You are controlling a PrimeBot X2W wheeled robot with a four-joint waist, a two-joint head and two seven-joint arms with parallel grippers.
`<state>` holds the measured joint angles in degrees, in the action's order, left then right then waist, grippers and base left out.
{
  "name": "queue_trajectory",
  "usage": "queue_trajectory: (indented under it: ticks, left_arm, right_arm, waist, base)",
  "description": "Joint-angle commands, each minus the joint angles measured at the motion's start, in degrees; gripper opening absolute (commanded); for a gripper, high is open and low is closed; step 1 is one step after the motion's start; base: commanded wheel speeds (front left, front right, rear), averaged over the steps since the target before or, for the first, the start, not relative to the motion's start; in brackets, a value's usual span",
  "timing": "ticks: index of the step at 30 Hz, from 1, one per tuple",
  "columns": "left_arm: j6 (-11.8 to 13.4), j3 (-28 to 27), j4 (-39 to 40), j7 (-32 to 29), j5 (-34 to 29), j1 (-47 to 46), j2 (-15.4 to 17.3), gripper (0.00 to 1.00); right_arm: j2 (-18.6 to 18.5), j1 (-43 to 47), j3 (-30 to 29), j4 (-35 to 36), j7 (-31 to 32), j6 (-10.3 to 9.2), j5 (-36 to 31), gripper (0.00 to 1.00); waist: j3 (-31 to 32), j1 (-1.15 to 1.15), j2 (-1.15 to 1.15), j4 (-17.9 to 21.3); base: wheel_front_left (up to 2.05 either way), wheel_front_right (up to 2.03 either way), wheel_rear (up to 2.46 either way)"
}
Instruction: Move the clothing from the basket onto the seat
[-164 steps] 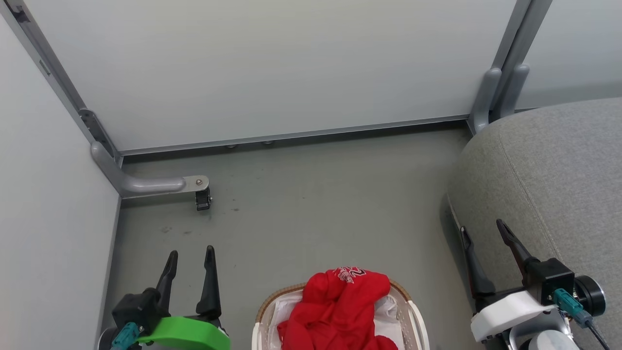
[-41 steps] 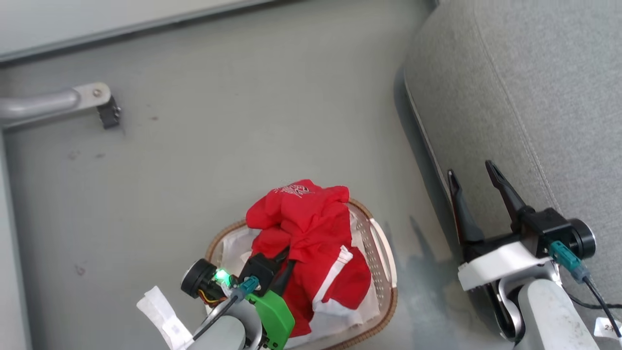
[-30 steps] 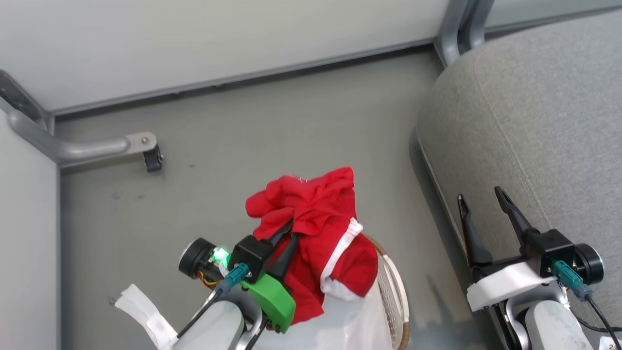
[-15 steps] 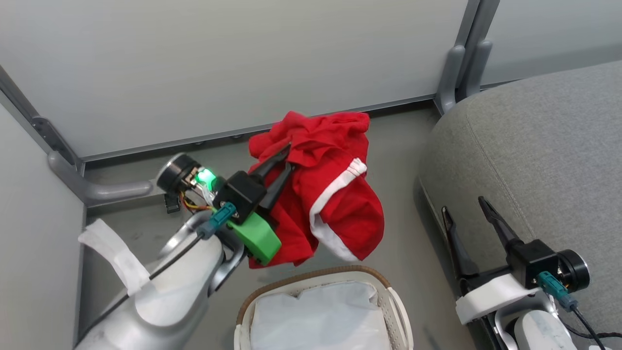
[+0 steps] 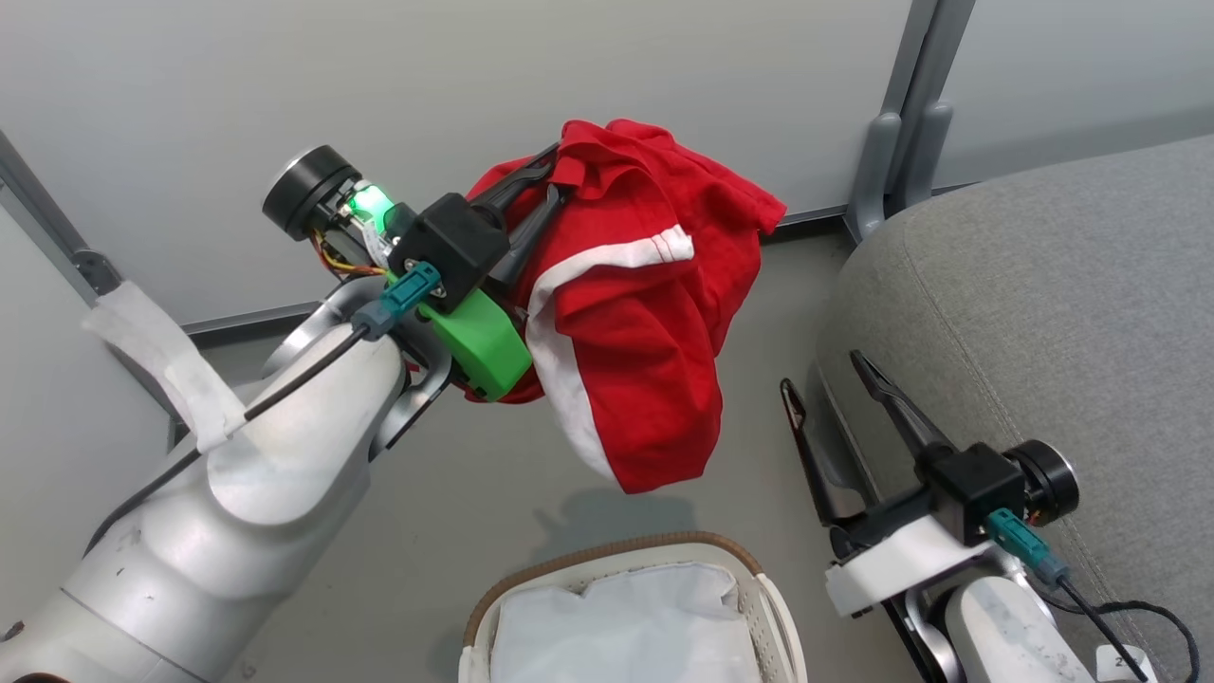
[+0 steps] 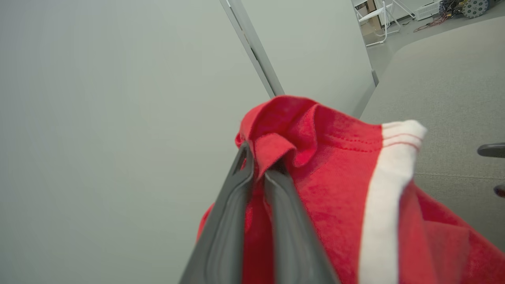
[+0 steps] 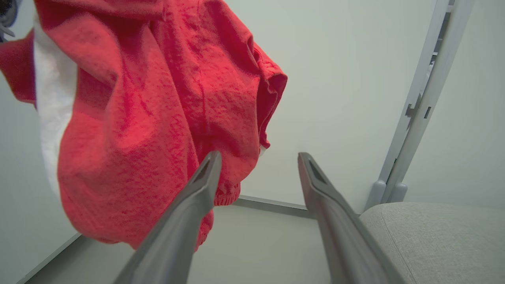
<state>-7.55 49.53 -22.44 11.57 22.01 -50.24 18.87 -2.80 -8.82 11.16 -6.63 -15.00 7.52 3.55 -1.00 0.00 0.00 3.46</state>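
Above the grey floor (image 5: 455, 493), the clothing (image 5: 645, 313) has been lifted clear of the basket (image 5: 607, 548), pinched in the left tool (image 5: 552, 173); the seat (image 5: 1043, 304) is not yet reached. The right tool (image 5: 821, 373) is held spread and empty.

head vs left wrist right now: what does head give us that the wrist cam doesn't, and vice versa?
Head view: the basket below, holding just its white liner; the floor; the right gripper in full, jaws open.
Left wrist view: close-up of the left gripper, jaws pinched on a fold of the clothing; a white chair in the room beyond.
Both: the clothing held up, the grey seat, the partition post.
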Motion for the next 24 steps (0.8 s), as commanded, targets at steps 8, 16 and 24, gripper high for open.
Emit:
queue_trajectory:
  ticks: [8,16,24]
  left_arm:
    - [0.14,1.39,-0.77,0.02,1.71,-3.77,-0.49,0.00]
    - [0.13,2.80,-0.83,0.21,2.32,-5.21,-1.27,0.00]
    - [0.13,4.12,0.42,0.07,2.75,-5.70,-1.47,0.00]
  right_arm:
    - [-0.21,-5.24,7.09,1.50,-0.28,-0.06,1.70,1.00]
    - [-0.20,-11.46,10.64,-4.23,-0.27,-0.06,-3.63,1.00]
    - [-0.18,-16.04,9.53,-7.65,-0.27,-0.06,-8.97,1.00]
  waist:
    - [0.05,0.00,0.00,-0.05]
    - [-0.03,0.00,0.00,-0.78]
    - [-0.02,0.00,0.00,-1.62]
  base:
    - [0.00,0.00,0.00]
    - [0.00,0.00,0.00]
    - [0.00,0.00,0.00]
